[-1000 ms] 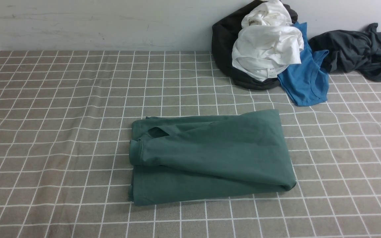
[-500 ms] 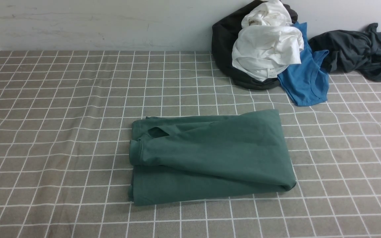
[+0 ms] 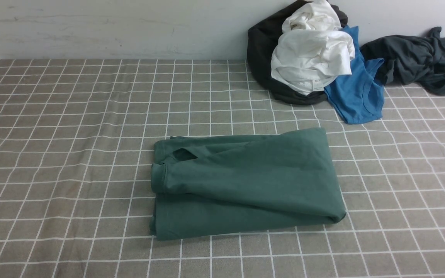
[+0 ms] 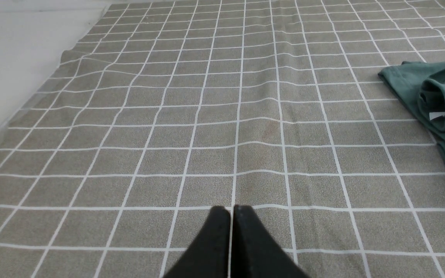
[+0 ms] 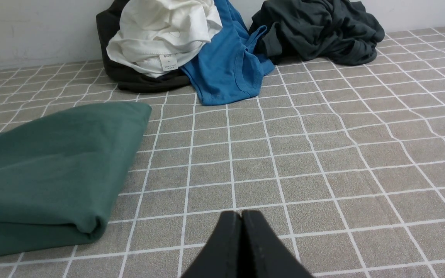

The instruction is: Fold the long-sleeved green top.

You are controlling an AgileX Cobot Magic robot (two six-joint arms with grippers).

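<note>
The green long-sleeved top (image 3: pixel 245 181) lies folded into a compact rectangle in the middle of the checked tablecloth, its neck opening toward the left. Its neck end with a small white label (image 4: pixel 437 115) shows in the left wrist view as green cloth (image 4: pixel 431 100). The right wrist view catches its folded right end (image 5: pixel 52 170). My left gripper (image 4: pixel 231 210) is shut and empty over bare cloth, well left of the top. My right gripper (image 5: pixel 241 213) is shut and empty, to the right of the top. Neither arm appears in the front view.
A pile of clothes sits at the back right against the wall: a black garment (image 3: pixel 261 50), a white one (image 3: pixel 311 54), a bright blue one (image 3: pixel 357 92) and a charcoal-grey one (image 3: pixel 415 58). The tablecloth's left edge (image 4: pixel 52 81) borders a bare white surface.
</note>
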